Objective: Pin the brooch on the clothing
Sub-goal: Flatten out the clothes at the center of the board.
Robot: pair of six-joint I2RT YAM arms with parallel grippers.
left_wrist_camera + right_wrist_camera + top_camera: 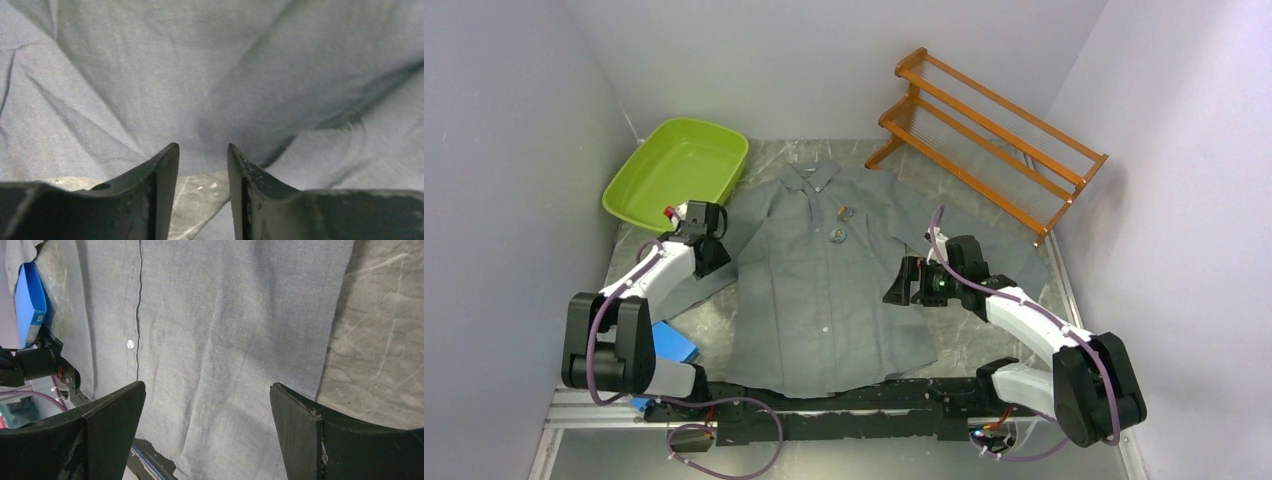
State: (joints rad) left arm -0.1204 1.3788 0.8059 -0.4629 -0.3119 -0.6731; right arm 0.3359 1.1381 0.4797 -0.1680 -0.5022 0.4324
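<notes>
Left tool [202,150] up close first: its two dark fingers [160,172] stand a narrow gap apart with nothing between them, only a sliver of marble desk [200,192] and the rumpled grey cloth of the shirt [210,75] beyond the tips. From above, that tool sits over the shirt's sleeve on the robot's left side, near the green tub [674,165].

Over to the right tool [207,390]. Its jaws are spread wide and empty, hovering above the flat front panel, with the shirt's side edge and bare desk at one side of its view.

Now the relation that matters. The brooch [837,235] lies on the chest, just to the robot's right of the button line. A second small badge [845,212] sits just beyond it toward the collar. Whether either is pinned through the cloth is too small to tell.

The shirt's long axis runs from the hem at the arm bases to the collar at the far end. The brooch sits between the two tools, farther out than the right tool and roughly level with the left. By my reckoning the right tool is the nearer — it needs a reach forward and inward to its left, while the left would have to cross sleeve and chest panel.
</notes>
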